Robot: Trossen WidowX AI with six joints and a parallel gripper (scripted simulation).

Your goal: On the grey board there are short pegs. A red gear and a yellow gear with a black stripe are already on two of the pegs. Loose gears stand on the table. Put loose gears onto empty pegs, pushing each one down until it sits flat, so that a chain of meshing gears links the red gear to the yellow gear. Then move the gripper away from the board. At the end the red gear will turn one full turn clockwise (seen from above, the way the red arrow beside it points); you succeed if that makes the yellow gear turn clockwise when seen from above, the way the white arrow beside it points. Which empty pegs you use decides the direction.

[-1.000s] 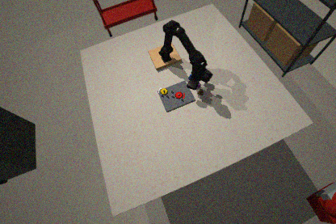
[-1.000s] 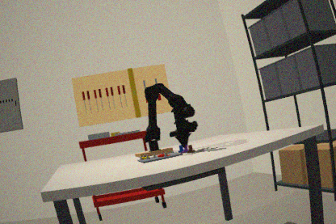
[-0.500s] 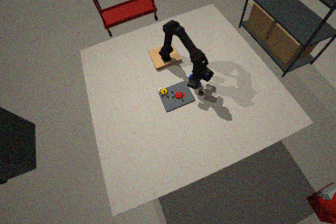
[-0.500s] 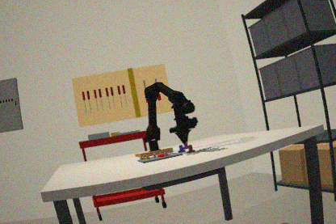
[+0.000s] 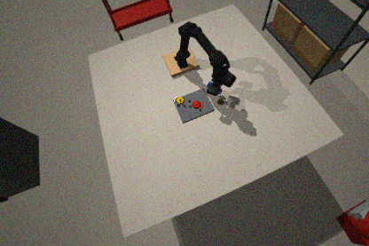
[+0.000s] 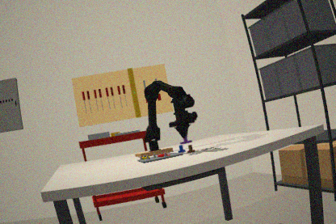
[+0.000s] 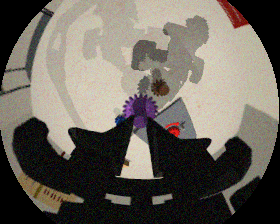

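Note:
My gripper [image 7: 140,118] [image 6: 185,140] is shut on the purple gear [image 7: 140,106] [image 6: 186,141] and holds it above the table, beside the board. The grey board [image 5: 188,116] [image 7: 186,117] bears the red gear [image 5: 197,105] [image 7: 173,131] and the yellow gear [image 5: 180,100] on pegs, with small dark pegs between and around them. A blue gear [image 6: 181,149] [image 7: 119,120] and a brown gear [image 6: 191,149] [image 7: 160,87] [image 5: 220,100] stand on the table close to the board. In the wrist view the fingers hide part of the board and the yellow gear.
The arm's wooden base plate [image 5: 174,68] lies behind the board. The arm's shadow falls across the table [image 5: 146,158] around the brown gear. A red cart [image 5: 142,12] and a shelf rack [image 5: 306,3] stand beyond the table.

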